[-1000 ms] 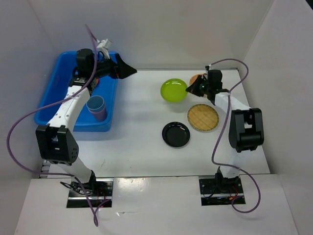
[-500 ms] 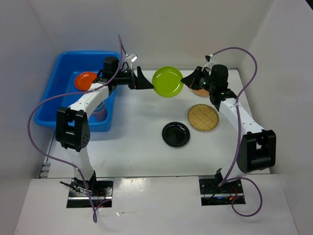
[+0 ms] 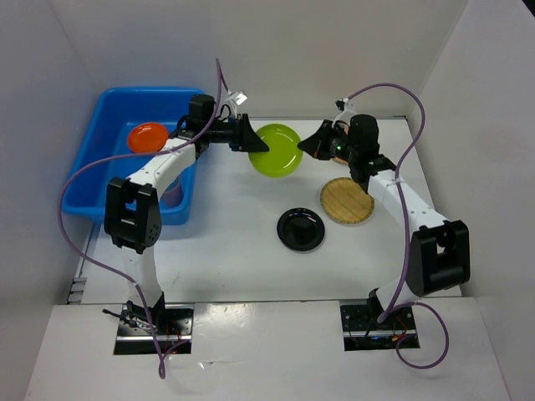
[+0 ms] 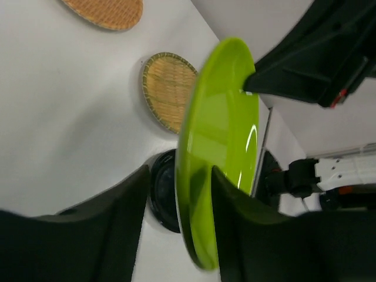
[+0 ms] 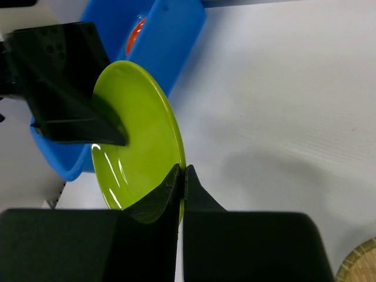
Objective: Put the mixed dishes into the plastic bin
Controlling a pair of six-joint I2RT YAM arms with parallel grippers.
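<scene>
The lime green plate (image 3: 277,150) hangs on edge above the table's middle back. My right gripper (image 3: 311,146) is shut on its right rim, and in the right wrist view the gripper (image 5: 182,173) pinches the rim of the plate (image 5: 135,141). My left gripper (image 3: 257,142) straddles the opposite rim. In the left wrist view this gripper (image 4: 179,176) has one finger against the plate (image 4: 220,135) and a gap at the other. An orange plate (image 3: 147,136) lies in the blue plastic bin (image 3: 84,180).
A black plate (image 3: 301,229) and a bamboo disc (image 3: 347,201) lie on the table under and right of the held plate. The left wrist view shows a second bamboo disc (image 4: 108,12) farther back. White walls enclose the table on three sides.
My left arm swung from the bin to the lime plate, which my right gripper lifted off the table. The left jaws have narrowed around its rim.
</scene>
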